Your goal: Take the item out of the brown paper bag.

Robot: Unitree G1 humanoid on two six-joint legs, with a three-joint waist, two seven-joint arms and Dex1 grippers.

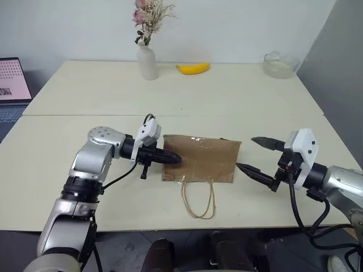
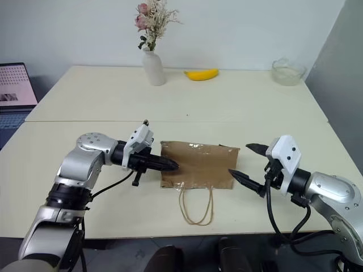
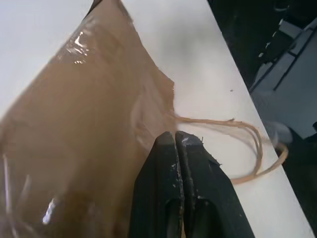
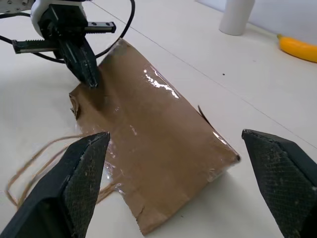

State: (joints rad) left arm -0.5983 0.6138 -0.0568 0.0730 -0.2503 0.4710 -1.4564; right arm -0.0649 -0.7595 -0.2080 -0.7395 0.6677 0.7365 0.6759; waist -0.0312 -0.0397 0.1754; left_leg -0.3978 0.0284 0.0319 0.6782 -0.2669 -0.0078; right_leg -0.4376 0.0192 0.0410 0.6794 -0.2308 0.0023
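Observation:
The brown paper bag (image 1: 201, 158) lies flat on the near table, its two cord handles (image 1: 198, 201) trailing toward the front edge. My left gripper (image 1: 177, 159) is shut with nothing in it, its tips just over the bag's left edge; the left wrist view shows the closed fingers (image 3: 168, 163) above the brown paper near the handles. Just off the bag's right side, my right gripper (image 1: 245, 152) stands wide open and empty, pointing at the bag. The item is in plain view.
A yellow banana (image 1: 193, 68), a white vase with flowers (image 1: 148, 61) and a glass bowl (image 1: 280, 64) stand along the far table's back. A laptop (image 1: 12, 85) sits off the left edge. A seam (image 1: 170, 115) joins the two tables.

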